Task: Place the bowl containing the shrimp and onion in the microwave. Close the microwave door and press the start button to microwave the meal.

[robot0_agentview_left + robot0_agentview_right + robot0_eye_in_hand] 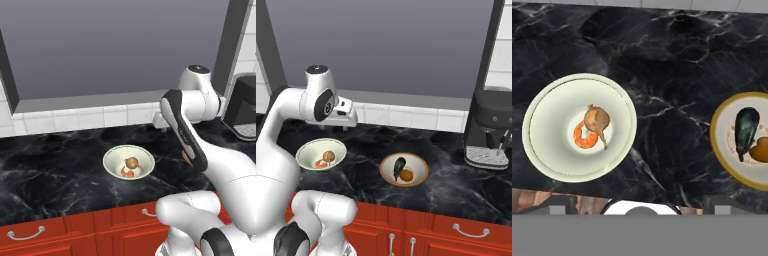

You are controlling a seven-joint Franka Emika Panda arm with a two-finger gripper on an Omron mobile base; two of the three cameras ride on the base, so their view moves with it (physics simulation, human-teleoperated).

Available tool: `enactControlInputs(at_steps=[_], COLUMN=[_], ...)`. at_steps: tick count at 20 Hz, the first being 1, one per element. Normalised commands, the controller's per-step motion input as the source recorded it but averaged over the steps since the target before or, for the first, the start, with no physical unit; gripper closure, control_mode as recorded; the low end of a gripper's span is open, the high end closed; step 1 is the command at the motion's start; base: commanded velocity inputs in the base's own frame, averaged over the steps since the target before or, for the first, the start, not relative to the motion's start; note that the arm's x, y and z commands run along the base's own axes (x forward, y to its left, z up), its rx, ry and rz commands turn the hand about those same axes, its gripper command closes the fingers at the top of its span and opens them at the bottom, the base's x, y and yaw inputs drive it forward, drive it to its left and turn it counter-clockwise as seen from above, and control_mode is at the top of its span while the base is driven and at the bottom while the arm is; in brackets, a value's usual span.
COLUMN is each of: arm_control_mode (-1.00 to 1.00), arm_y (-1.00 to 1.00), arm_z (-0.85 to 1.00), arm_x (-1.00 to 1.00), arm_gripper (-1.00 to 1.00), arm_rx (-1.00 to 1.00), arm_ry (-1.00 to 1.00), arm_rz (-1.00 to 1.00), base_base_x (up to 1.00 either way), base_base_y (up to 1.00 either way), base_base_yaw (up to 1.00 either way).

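Observation:
The cream-white bowl [114, 159] [308, 152] [552, 130] stands on the black marble counter. Inside it lie the tan-brown onion [596, 118] [131, 162] and the curled pink-orange shrimp [583, 140] [127, 173], touching each other. My gripper [347, 121] hangs above the counter, to the right of the bowl, pointing down. It is open and holds nothing; its fingertips [562, 204] sit far apart at the bottom of the hand view. The microwave and its door are out of view.
A tan plate [417, 162] [724, 150] with dark and orange food sits on the counter to the right of the bowl. A dark coffee machine [490, 127] [245, 102] stands at the far right. Red drawers [30, 232] run below the counter edge.

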Motion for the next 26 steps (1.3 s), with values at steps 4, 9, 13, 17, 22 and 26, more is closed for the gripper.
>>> enactControlInputs(at_steps=[4,9,13,17,22,26], arm_control_mode=[-1.00,-1.00,-1.00,-1.00,-1.00,-1.00], arm_y=[0.00,0.00,0.00,0.00,0.00,0.03], arm_z=[-0.22,-0.30,-0.33,-0.42,-0.45,-0.41], arm_x=[0.00,0.00,0.00,0.00,0.00,0.00], arm_gripper=[-1.00,-1.00,-1.00,-1.00,-1.00,-1.00], arm_rx=[0.07,0.06,0.04,0.06,0.06,0.06], arm_ry=[-0.06,-0.03,0.00,0.00,0.00,0.00], arm_rz=[0.00,0.00,0.00,0.00,0.00,-0.01], base_base_x=[0.00,0.00,0.00,0.00,0.00,0.00], base_base_y=[0.00,0.00,0.00,0.00,0.00,0.00], base_base_yaw=[0.00,0.00,0.00,0.00,0.00,0.00])
